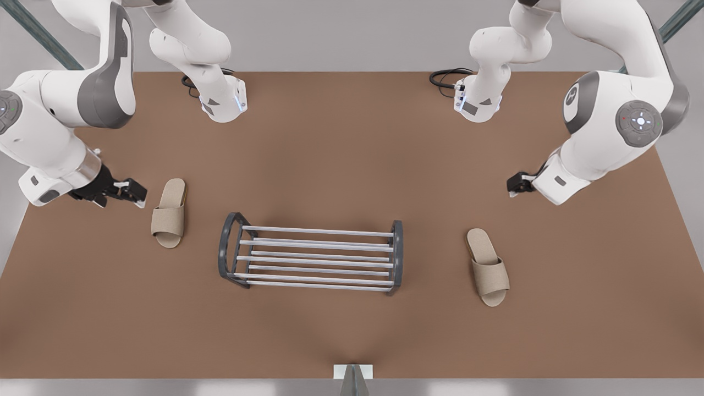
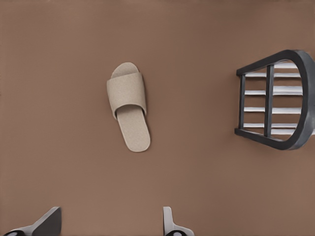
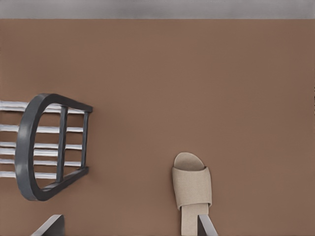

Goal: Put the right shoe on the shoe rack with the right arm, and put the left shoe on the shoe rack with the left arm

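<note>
Beside the open left hand (image 1: 124, 192), the left shoe (image 1: 169, 213), apart.

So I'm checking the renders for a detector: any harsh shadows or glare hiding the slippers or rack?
Front view: even, soft light, faint shadows under the rack and both slippers; no glare. Left wrist view: slipper crisp, evenly lit. Right wrist view: slipper partly cut by the frame edge and a claw finger.

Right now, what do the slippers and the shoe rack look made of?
Both slippers: beige woven fabric, matte, going by the grainy texture. Shoe rack: probably metal, with glossy dark grey end frames and silver-grey bars that catch light; painted plastic is possible.
</note>
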Robot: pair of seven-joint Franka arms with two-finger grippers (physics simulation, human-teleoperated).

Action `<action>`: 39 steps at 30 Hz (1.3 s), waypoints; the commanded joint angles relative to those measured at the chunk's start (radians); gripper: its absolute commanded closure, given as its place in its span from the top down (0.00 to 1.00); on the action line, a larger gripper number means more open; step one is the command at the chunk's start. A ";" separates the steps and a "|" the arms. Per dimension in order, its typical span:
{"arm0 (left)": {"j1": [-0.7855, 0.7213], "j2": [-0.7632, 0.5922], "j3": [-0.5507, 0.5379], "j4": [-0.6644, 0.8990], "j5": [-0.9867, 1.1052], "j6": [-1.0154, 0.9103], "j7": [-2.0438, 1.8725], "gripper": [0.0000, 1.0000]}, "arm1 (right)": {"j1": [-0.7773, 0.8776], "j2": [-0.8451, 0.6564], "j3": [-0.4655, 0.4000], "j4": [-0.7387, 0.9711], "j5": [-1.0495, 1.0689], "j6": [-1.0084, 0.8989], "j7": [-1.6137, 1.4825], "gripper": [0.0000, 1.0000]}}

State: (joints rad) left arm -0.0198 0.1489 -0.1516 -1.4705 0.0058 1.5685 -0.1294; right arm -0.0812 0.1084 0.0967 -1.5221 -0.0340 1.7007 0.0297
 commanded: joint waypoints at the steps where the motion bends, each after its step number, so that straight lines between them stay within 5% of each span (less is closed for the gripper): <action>1: 0.001 -0.006 -0.005 -0.010 0.017 0.122 -0.116 1.00 | 0.000 -0.001 0.003 0.000 -0.001 0.097 0.027 1.00; 4: -0.005 -0.029 -0.026 -0.117 0.031 0.129 -0.207 1.00 | -0.002 0.001 0.000 0.000 -0.001 0.099 0.029 1.00; 5: 0.001 -0.141 -0.068 -0.393 0.026 0.415 -0.228 1.00 | -0.003 0.014 -0.002 0.005 -0.001 0.097 0.029 1.00; 7: -0.005 -0.141 -0.170 -0.478 0.049 0.620 -0.406 1.00 | -0.003 0.017 -0.003 0.005 -0.003 0.097 0.029 1.00; 10: -0.006 -0.057 -0.206 -0.533 0.373 0.837 -0.702 0.99 | -0.008 0.048 -0.008 0.000 -0.015 0.102 0.045 1.00; 13: 0.072 0.055 -0.203 -0.606 0.657 1.183 -0.713 0.99 | -0.017 0.070 -0.003 -0.082 -0.021 0.379 0.033 1.00; 15: 0.110 0.080 -0.204 -0.611 0.815 1.193 -0.878 0.99 | -0.019 0.033 0.003 -0.256 -0.026 0.671 0.033 1.00; 20: 0.202 0.112 -0.204 -0.639 0.833 1.194 -0.983 1.00 | -0.034 -0.090 0.005 -0.590 -0.026 1.157 0.026 1.00; 22: 0.271 0.167 -0.200 -0.657 0.916 1.377 -1.032 0.99 | -0.035 -0.159 0.005 -0.796 -0.026 1.450 0.009 1.00; 25: 0.291 0.196 -0.197 -0.656 1.088 1.395 -1.066 0.99 | -0.054 -0.319 0.005 -0.977 -0.027 1.560 -0.004 1.00; 27: 0.297 0.204 -0.198 -0.657 1.154 1.395 -1.075 0.99 | -0.155 -0.286 0.006 -1.081 -0.027 1.766 -0.132 1.00; 37: 0.259 0.212 -0.197 -0.659 1.178 1.346 -1.247 0.99 | -0.287 -0.200 0.026 -1.239 -0.027 1.807 -0.083 1.00; 39: 0.255 0.212 -0.198 -0.657 1.315 1.268 -1.350 0.99 | -0.285 -0.171 0.032 -1.245 -0.027 1.806 -0.071 1.00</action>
State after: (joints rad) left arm 0.2417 0.3610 -0.3505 -2.1289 1.2448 2.9027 -1.0524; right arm -0.3739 -0.0603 0.1262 -2.7585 -0.0613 3.4399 -0.0083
